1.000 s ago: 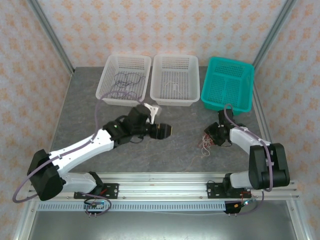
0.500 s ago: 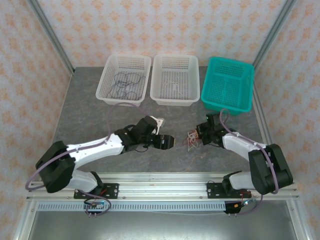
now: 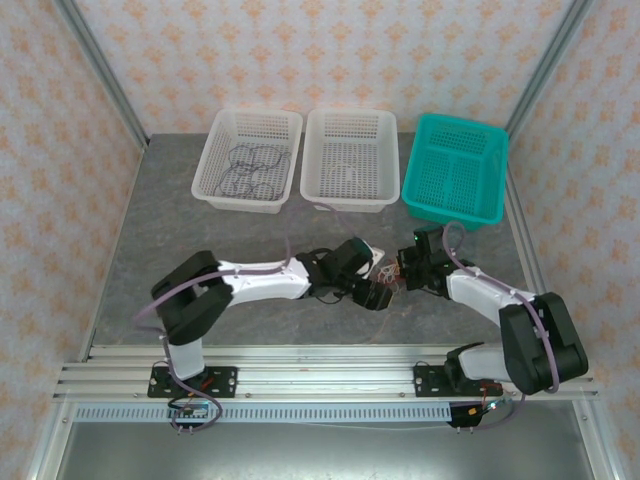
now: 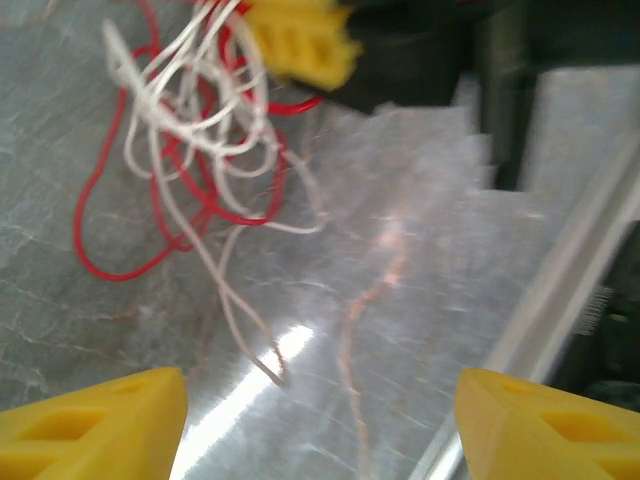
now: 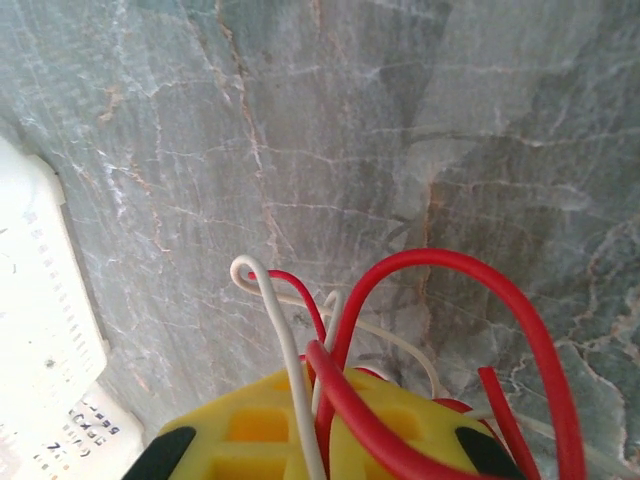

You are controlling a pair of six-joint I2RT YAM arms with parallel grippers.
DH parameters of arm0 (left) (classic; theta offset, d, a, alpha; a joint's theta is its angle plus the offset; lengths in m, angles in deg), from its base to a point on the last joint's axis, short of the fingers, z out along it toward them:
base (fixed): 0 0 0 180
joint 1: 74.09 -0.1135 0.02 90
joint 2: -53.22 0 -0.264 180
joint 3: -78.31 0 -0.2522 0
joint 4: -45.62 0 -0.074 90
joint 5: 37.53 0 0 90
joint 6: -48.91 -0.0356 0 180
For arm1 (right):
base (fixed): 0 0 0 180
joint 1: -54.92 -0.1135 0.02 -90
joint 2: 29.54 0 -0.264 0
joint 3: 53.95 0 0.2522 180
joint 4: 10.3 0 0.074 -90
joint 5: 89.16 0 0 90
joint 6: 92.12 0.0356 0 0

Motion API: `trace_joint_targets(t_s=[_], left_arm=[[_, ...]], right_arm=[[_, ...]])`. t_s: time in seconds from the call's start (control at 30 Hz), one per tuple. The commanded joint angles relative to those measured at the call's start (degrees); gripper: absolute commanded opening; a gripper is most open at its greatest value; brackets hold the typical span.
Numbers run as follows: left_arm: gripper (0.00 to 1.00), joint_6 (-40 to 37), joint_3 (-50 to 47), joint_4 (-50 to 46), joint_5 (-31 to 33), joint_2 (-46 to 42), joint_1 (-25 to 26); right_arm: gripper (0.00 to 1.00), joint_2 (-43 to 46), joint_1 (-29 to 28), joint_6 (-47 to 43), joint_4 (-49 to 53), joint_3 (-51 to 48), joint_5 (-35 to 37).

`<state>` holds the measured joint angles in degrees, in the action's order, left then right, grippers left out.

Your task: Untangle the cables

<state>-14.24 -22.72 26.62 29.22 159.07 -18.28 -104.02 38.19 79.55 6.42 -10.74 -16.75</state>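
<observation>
A tangle of thin red and white cables lies on the grey table, small in the top view. My right gripper is shut on them: red and white strands loop up from between its yellow fingers. In the top view the right gripper sits at the tangle's right side. My left gripper hangs open just in front of the tangle, yellow fingertips wide apart with bare table between them. From above, the left gripper is just below-left of the tangle.
Three baskets stand along the back: a white one holding dark cables, a second white one, and a teal one. A metal rail runs along the near table edge. A white basket corner is in the right wrist view.
The left arm has swung right and stretched across to the tangle. The right gripper has shut on the cables and shifted them slightly left.
</observation>
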Motion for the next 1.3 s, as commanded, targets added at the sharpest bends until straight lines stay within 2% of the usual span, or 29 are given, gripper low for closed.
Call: trace_joint_targets(t_s=[0.0,0.07,0.13,0.23,0.37,0.5,0.67,0.97,1.17,1.27], left_arm=[[0.56,-0.2,2.2,0.5,4.7,3.0,0.5],[0.37,-0.2,3.5,0.9,5.6,3.2,0.6],[0.0,-0.2,3.9,1.1,7.2,3.2,0.5],[0.0,0.8,0.8,4.2,9.8,0.1,0.6],[0.0,2.5,-4.6,4.1,12.8,-8.3,-0.9],[0.0,3.4,-11.8,1.2,13.8,-17.7,-5.2],[0.0,5.7,-20.2,-1.6,12.7,-30.7,-13.2],[0.0,6.6,-24.0,-11.1,3.8,-49.5,-35.5],[0.0,12.7,-26.7,-12.0,-9.6,-55.4,-53.6],[0.0,13.2,-27.2,-12.8,-12.3,-57.2,-57.6]], right_arm=[[0.08,1.3,-0.3,0.9,0.8,-0.5,2.3],[0.08,1.4,-0.3,0.9,1.2,-0.5,2.4],[0.08,1.9,-0.3,0.8,1.7,-0.7,2.9],[0.1,3.0,-0.3,0.6,3.4,-1.0,4.6],[0.16,5.1,0.9,-1.0,8.4,-1.1,9.6],[0.18,6.3,6.4,-4.1,11.7,-2.4,12.0],[0.2,8.3,14.6,-9.5,13.9,-4.0,12.9],[0.21,11.8,24.5,-16.0,17.3,-3.7,13.2],[0.22,12.2,30.4,-20.7,19.3,-2.2,11.7],[0.22,12.6,32.0,-21.7,19.6,-1.9,11.1]])
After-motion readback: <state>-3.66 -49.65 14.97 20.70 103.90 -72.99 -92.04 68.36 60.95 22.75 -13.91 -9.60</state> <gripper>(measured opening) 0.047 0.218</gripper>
